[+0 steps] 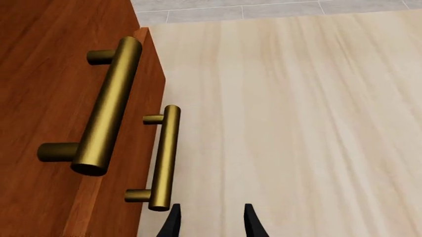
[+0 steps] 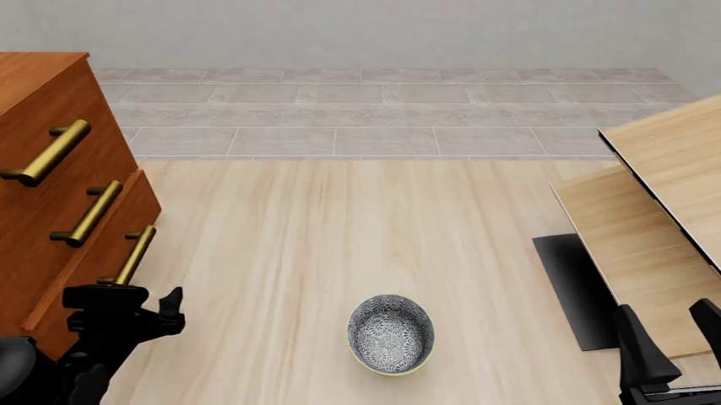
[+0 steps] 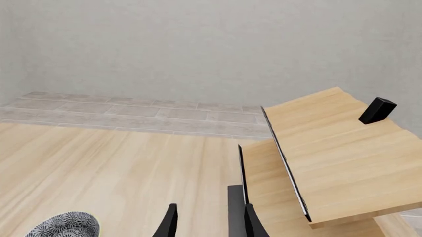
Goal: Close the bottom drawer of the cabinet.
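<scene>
The reddish-brown cabinet (image 2: 46, 93) stands at the left. Its bottom drawer (image 2: 93, 283) sticks out a little from the two above, and the top edge of its front shows. The drawer's brass handle (image 2: 133, 256) also shows in the left wrist view (image 1: 163, 158), below the larger middle handle (image 1: 108, 106). My left gripper (image 2: 124, 297) is open and empty at the near end of the bottom handle, its fingertips (image 1: 175, 221) just beside it, not touching. My right gripper (image 2: 676, 333) is open and empty at the far right, and it also shows in its own wrist view (image 3: 211, 223).
A patterned grey bowl (image 2: 391, 333) sits on the light wood surface between the arms. Pale slanted wooden furniture (image 2: 664, 211) with a dark base (image 2: 575, 287) stands at the right, close to my right gripper. A grey tiled strip (image 2: 383, 118) runs along the back.
</scene>
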Robot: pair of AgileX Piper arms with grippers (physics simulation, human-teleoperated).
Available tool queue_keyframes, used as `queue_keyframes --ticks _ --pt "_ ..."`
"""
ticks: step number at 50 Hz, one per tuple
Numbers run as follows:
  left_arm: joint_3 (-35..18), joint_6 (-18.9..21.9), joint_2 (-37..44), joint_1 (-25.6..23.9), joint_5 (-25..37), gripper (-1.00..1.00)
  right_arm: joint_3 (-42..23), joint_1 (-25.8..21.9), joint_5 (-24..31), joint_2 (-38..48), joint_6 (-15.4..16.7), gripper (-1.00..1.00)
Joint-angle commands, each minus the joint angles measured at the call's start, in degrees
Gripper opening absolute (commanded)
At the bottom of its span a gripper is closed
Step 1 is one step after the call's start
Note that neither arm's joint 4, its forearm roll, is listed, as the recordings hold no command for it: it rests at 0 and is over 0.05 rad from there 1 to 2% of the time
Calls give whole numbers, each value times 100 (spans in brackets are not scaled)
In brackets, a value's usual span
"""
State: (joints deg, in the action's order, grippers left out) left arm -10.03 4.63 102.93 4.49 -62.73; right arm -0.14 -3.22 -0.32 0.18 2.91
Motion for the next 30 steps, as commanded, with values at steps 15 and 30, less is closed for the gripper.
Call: queue_keyframes --ticks 15,30 --pt "-130 63 -20 326 111 100 1 -9 -6 -3 16 100" --pt "-193 95 -20 459 166 100 3 -15 -5 2 1 100"
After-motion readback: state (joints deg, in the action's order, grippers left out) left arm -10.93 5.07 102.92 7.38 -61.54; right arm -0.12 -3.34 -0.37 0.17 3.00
